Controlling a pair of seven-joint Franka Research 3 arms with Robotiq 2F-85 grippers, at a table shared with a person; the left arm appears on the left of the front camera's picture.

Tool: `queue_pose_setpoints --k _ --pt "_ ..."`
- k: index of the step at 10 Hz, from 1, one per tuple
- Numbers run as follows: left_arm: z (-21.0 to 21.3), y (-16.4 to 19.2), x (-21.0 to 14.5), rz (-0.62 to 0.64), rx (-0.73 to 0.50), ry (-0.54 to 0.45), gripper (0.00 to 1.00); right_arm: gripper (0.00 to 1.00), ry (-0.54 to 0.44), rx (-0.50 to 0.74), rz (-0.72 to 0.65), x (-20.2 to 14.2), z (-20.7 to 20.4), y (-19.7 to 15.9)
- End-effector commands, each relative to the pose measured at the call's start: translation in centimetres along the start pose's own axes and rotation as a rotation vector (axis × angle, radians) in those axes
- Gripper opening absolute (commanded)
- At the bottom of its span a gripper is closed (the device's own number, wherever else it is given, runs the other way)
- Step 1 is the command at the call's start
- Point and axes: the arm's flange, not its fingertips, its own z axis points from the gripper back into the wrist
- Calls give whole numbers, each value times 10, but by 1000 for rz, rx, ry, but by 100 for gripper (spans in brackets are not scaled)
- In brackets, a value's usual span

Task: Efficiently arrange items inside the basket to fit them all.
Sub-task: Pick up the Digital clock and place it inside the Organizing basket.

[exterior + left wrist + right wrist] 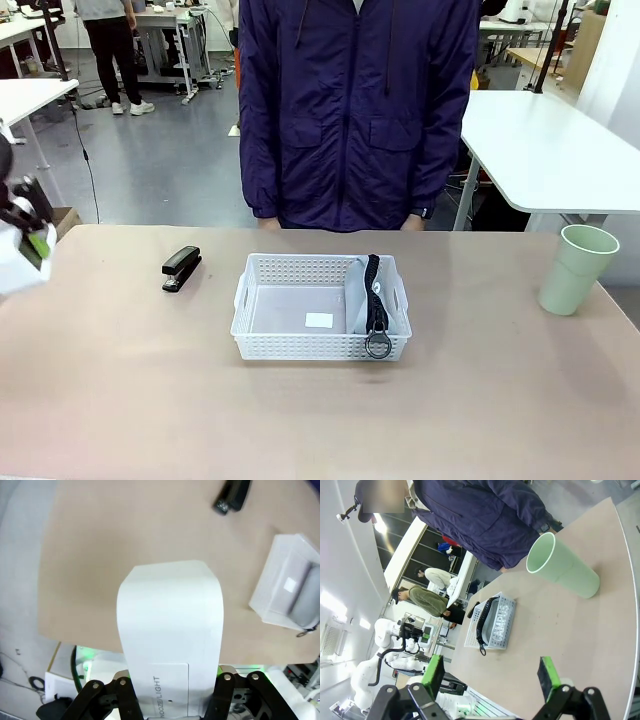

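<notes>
The white basket [258, 300] sits mid-table. The grey pouch [360, 295] stands on its long edge against the basket's right wall, its black strap and ring [378, 345] draped over the front rim. A black stapler [181, 268] lies on the table left of the basket. The pale green cup [578, 268] stands upright at the far right. My left gripper [32, 240], raised at the left edge, is shut on the small white box [170, 640]. My right gripper [492, 680] is open and holds nothing, off the table's right end beyond the cup [562, 570].
A person in a dark purple jacket [355, 110] stands at the far edge, arms hanging. A small white label [318, 320] lies on the basket floor. Bare tabletop [300, 420] spreads in front of the basket. A white table [550, 150] stands behind at right.
</notes>
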Motion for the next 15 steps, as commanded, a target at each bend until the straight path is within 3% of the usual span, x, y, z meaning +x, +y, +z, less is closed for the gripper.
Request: queue_pose_setpoints --k 1,2,7,8,9,12,15 --pt "8 10 3 38 -30 16 0 100 -14 13 28 3 -1 1" --pt "0 0 0 0 0 0 6 100 -14 13 28 3 -1 1" --pt "0 0 0 0 0 0 6 100 -14 13 28 3 -1 1" --pt "0 -1 0 10 9 19 52 100 -14 13 28 3 -1 1" --pt "-2 3 8 -27 -12 40 52 100 -14 13 28 3 -1 1" --pt "14 -43 50 -456 124 -15 52 100 -14 13 28 3 -1 1" --pt "-27 -158 91 -925 323 81 52 100 -14 13 28 3 -1 1"
